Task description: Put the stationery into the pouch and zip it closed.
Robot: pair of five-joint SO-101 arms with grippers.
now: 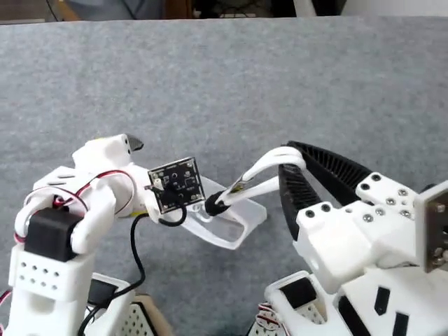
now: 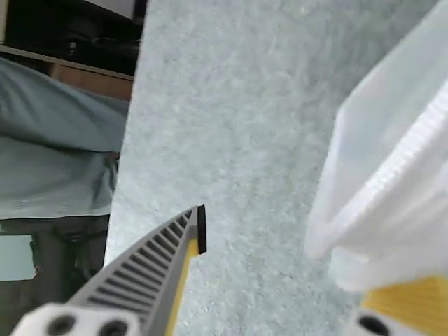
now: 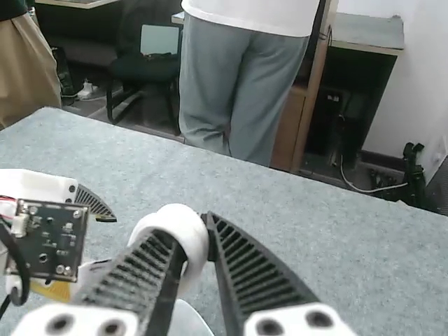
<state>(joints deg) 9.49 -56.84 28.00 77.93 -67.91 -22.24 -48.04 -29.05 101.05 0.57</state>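
Observation:
A translucent white pouch (image 1: 234, 222) lies on the grey table between the two arms, its mouth facing the right arm. In the left wrist view the pouch (image 2: 392, 168) rests against the yellow-padded fixed jaw. My left gripper (image 2: 294, 238) is open, with its ribbed moving finger (image 2: 161, 266) well apart from the pouch. My right gripper (image 1: 285, 162) is shut on a white strap loop, whose dark end joins the pouch. From the right wrist the black fingers (image 3: 245, 273) clamp the strap loop's round white bend (image 3: 178, 238).
The left arm's body (image 1: 77, 210) and its camera board (image 1: 176, 185) stand close beside the pouch. Grey tabletop (image 1: 231, 84) stretches to the far edge. Beyond that edge are a wooden cabinet (image 3: 308, 119) and a chair (image 3: 140, 77).

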